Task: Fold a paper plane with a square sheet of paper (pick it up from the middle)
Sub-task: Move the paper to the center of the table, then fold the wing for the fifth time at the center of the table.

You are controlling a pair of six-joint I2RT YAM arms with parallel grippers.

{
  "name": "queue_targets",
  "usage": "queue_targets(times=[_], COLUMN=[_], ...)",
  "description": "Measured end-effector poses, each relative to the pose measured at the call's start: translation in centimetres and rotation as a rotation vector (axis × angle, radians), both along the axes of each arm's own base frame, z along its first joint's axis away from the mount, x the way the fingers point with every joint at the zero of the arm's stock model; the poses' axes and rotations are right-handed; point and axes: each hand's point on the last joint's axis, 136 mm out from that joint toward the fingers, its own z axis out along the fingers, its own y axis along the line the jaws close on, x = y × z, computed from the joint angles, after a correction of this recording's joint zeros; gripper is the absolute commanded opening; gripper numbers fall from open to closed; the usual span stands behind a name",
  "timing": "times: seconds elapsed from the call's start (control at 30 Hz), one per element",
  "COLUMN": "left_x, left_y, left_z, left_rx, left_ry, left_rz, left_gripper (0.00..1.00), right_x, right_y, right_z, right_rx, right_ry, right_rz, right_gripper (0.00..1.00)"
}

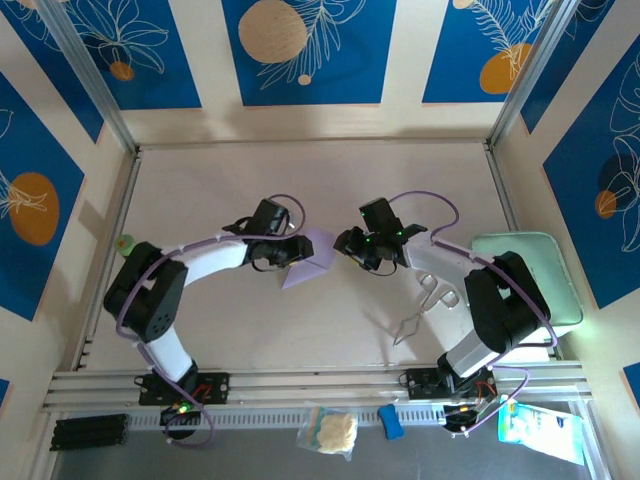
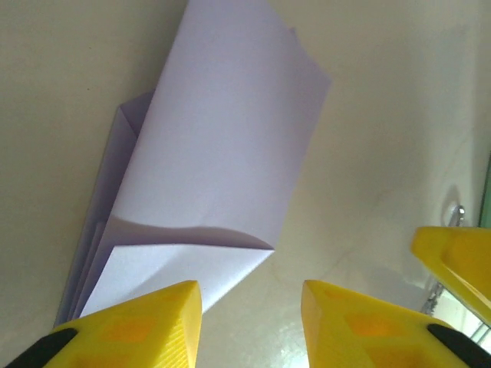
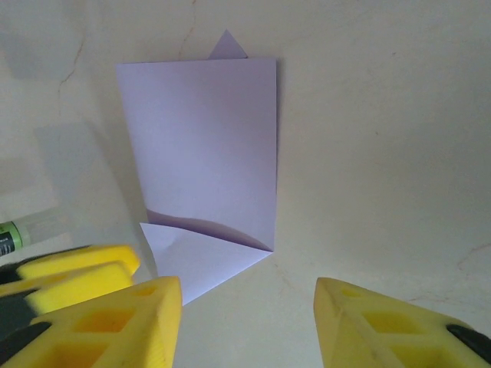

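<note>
The square sheet of paper [image 1: 312,264] is lavender and lies folded in layers on the table between my two grippers. In the left wrist view the sheet of paper [image 2: 222,138] has a large top panel and a triangular flap at its near end. My left gripper [image 2: 250,326] is open; its left finger overlaps that flap and bare table shows between the jaws. My right gripper [image 3: 247,326] is open too, just short of the paper [image 3: 201,146], with its left fingertip beside the flap. From above, the left gripper [image 1: 297,250] and right gripper [image 1: 346,246] face each other across the paper. A paper plane is out of view.
A pale mint-green tray [image 1: 530,272] sits at the right edge. Metal tongs [image 1: 424,306] lie in front of the right arm. A small green object [image 1: 125,242] stands at the far left. A glue stick [image 3: 11,236] lies left of the paper.
</note>
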Motion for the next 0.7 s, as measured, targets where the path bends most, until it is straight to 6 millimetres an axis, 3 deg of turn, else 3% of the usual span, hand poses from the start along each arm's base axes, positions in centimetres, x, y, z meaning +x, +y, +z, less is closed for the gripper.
queue_targets(times=[0.1,0.3,0.7], left_x=[-0.2,-1.6,-0.8], left_y=[0.5,1.7,3.5], left_z=[-0.3,-3.4,-5.5], left_rx=[0.015,0.063,0.106], left_ry=[0.0,0.075,0.093], left_rz=[0.021,0.036,0.142], left_gripper=[0.3,0.24,0.17], right_x=[0.0,-0.4,-1.5], right_y=[0.3,1.1,3.0], right_z=[-0.2,-1.5,-3.1], right_rx=[0.018,0.025,0.052], right_ry=[0.011,0.052,0.126], right_rz=[-0.002,0.003,0.012], right_gripper=[0.47,0.46,0.43])
